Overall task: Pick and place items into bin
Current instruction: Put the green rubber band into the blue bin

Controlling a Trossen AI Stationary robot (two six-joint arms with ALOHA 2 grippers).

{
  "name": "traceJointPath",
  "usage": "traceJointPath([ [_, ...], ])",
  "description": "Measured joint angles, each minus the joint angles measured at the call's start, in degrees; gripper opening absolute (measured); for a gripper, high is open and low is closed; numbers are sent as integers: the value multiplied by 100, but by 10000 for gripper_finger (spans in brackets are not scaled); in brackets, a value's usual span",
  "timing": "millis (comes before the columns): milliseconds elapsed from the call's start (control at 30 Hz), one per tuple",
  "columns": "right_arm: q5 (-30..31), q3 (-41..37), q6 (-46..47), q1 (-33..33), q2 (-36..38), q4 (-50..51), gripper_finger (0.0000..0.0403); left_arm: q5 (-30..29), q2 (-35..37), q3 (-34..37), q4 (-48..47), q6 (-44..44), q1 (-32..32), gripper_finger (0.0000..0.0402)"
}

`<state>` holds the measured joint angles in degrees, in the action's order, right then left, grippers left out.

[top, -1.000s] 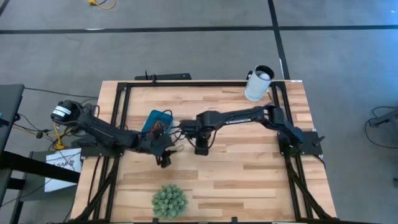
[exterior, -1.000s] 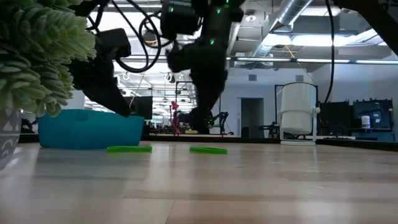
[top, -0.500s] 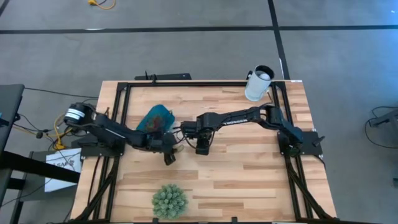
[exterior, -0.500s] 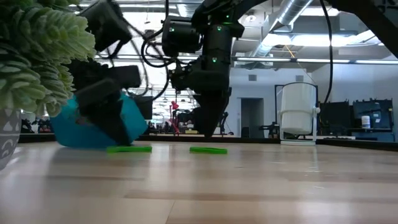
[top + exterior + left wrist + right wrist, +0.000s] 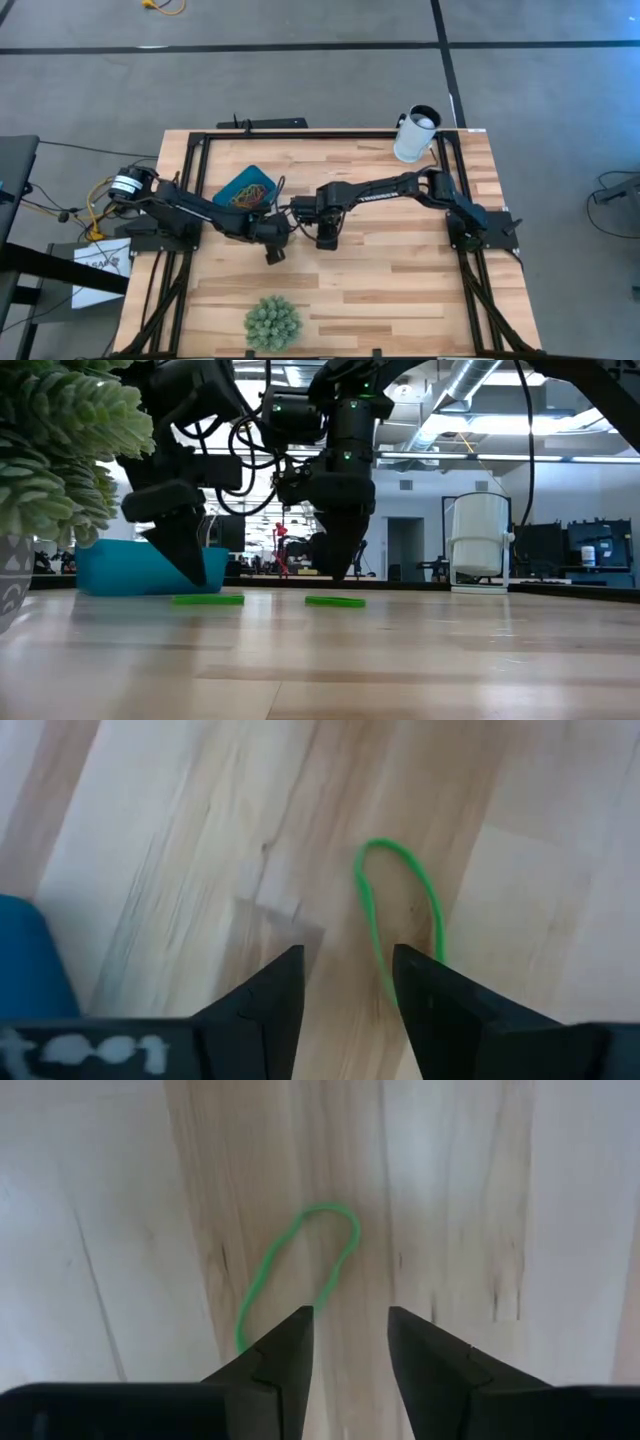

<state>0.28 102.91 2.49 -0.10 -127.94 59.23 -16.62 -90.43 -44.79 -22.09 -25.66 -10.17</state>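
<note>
**While both grippers are hovering open, 2 green bands are lying outside the bin**

Seen from above, the teal bin (image 5: 243, 188) is holding several coloured bands. The left gripper (image 5: 273, 252) is sitting just beyond its near corner, and the right gripper (image 5: 326, 240) is further from the bin.

At table height, 2 green bands are lying in front of the bin, one (image 5: 207, 599) under the left gripper, one (image 5: 335, 601) under the right.

Each wrist view is showing parted, empty fingers above a green loop (image 5: 398, 910) (image 5: 296, 1270). Judging from this, most sorting is finished and 2 picks are remaining.
</note>
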Motion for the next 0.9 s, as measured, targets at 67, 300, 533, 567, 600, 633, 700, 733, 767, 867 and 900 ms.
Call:
traceJointPath([
  [67, -1, 0, 1, 21, 0, 16, 124, 11, 0, -106, -223, 71, -14, 144],
  [300, -10, 0, 11, 125, 0, 300, 124, -59, -55, -201, -237, -32, -16, 144],
  [533, 54, 2, 265, 168, 0, 529, 124, 98, -536, -208, -53, -172, -85, 144],
  [567, 163, 3, 348, 168, 0, 585, 124, 80, -581, -224, -45, -180, -88, 144],
  [600, 308, 4, 460, 168, 0, 695, 124, 39, -598, -226, -50, -211, -88, 144],
  [633, 461, 4, 580, 166, 0, 844, 124, -10, -600, -226, -80, -261, -94, 144],
  [700, 824, 4, 789, 162, 0, 1233, 124, -112, -605, -226, -132, -320, -99, 144],
  [733, 1020, 4, 878, 162, 0, 1436, 124, -130, -595, -226, -136, -315, -95, 144],
  [767, 1197, 4, 969, 162, 0, 1647, 124, -109, -595, -226, -133, -242, -85, 144],
  [867, 1538, 4, 1195, 162, 0, 2098, 124, 96, -598, -219, -74, 114, -73, 133],
  [900, 1569, 4, 1232, 162, 0, 2159, 124, 146, -599, -219, -63, 217, -72, 126],
])
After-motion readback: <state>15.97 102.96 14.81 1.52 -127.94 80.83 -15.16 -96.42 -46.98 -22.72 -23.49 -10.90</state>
